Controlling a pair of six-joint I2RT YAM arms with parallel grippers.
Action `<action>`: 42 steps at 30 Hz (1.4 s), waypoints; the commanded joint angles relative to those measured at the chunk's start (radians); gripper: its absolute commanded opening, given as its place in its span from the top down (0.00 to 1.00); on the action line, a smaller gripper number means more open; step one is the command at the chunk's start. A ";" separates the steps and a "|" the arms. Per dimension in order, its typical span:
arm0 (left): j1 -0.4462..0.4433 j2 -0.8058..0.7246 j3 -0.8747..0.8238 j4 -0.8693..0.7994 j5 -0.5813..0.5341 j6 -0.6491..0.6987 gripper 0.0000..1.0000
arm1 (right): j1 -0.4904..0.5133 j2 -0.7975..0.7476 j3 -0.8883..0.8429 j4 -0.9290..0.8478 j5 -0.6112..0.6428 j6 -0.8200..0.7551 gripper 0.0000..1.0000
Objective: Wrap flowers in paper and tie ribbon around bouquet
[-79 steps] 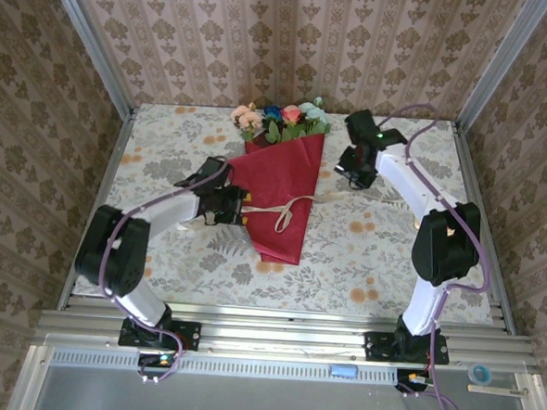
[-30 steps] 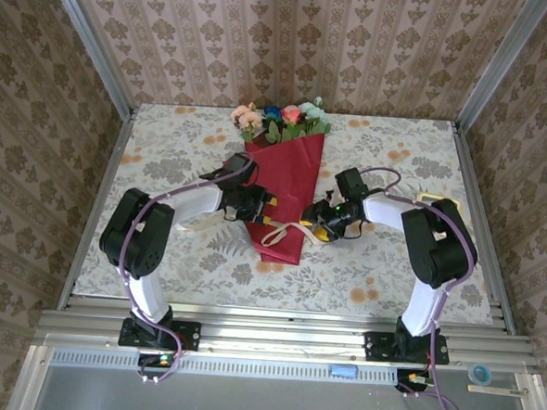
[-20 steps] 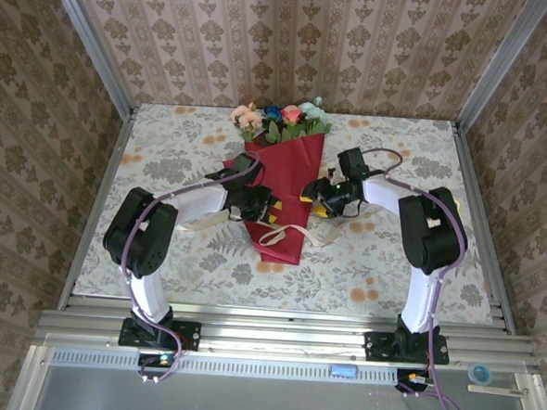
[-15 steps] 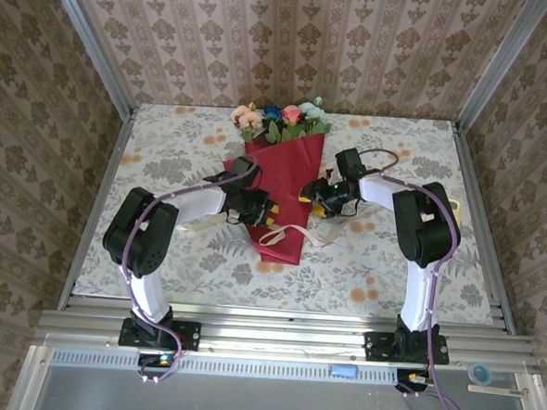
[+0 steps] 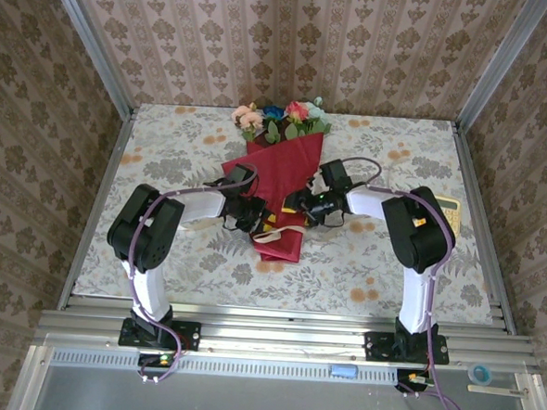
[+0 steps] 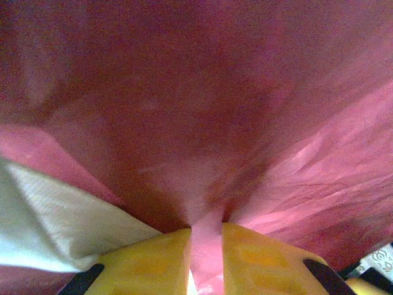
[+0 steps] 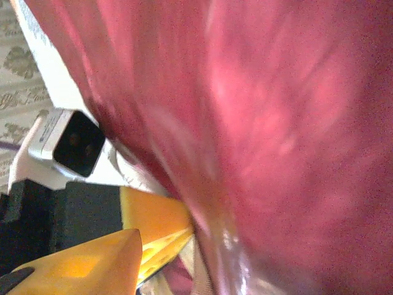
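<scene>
The bouquet lies mid-table, a dark red paper (image 5: 280,173) cone with the flowers (image 5: 279,117) at its far, wide end. The cream ribbon (image 5: 276,234) crosses its narrow lower part. My left gripper (image 5: 251,213) sits at the cone's left edge. In the left wrist view it (image 6: 206,258) is shut on a fold of the paper (image 6: 202,123), with the ribbon (image 6: 55,227) just to the left. My right gripper (image 5: 298,207) presses against the cone's right edge. Both of its yellow fingers (image 7: 86,264) show beside the paper (image 7: 276,123).
A flat yellow object (image 5: 449,212) lies on the tablecloth beside the right arm's elbow. Patterned walls and metal posts enclose the table on three sides. The other arm's wrist camera (image 7: 67,141) is close by in the right wrist view.
Both grippers have closed in on the cone's lower part from either side. The left jaws have shut on a paper fold. The cone's narrow end has bunched up and the ribbon shifted.
</scene>
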 commanded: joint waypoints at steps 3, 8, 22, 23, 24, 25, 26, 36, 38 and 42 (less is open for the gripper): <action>0.005 0.007 -0.031 -0.085 -0.050 0.039 0.81 | 0.030 0.004 -0.028 0.102 -0.071 0.089 0.46; 0.007 -0.004 -0.027 -0.103 -0.056 0.053 0.81 | 0.032 0.042 -0.011 0.119 -0.046 0.086 0.48; 0.023 -0.233 -0.039 -0.288 -0.128 0.051 0.56 | 0.035 0.086 0.043 0.143 0.067 0.037 1.00; 0.027 -0.255 -0.055 -0.295 -0.140 0.035 0.55 | 0.035 0.080 0.034 0.157 0.068 0.039 1.00; 0.034 -0.281 -0.075 -0.297 -0.152 0.017 0.54 | 0.036 0.076 0.029 0.165 0.069 0.040 1.00; 0.040 -0.300 -0.092 -0.292 -0.162 0.002 0.53 | 0.037 0.074 0.025 0.167 0.070 0.039 1.00; 0.045 -0.309 -0.102 -0.287 -0.165 -0.008 0.52 | 0.038 0.074 0.023 0.167 0.069 0.037 1.00; 0.057 -0.216 -0.070 -0.259 -0.123 0.034 0.49 | 0.046 0.066 0.014 0.166 0.076 0.040 1.00; 0.048 -0.196 -0.024 -0.285 -0.130 0.052 0.49 | 0.047 0.065 0.014 0.164 0.077 0.039 1.00; 0.028 -0.165 0.014 -0.348 -0.139 0.090 0.52 | 0.049 0.066 0.011 0.166 0.081 0.042 1.00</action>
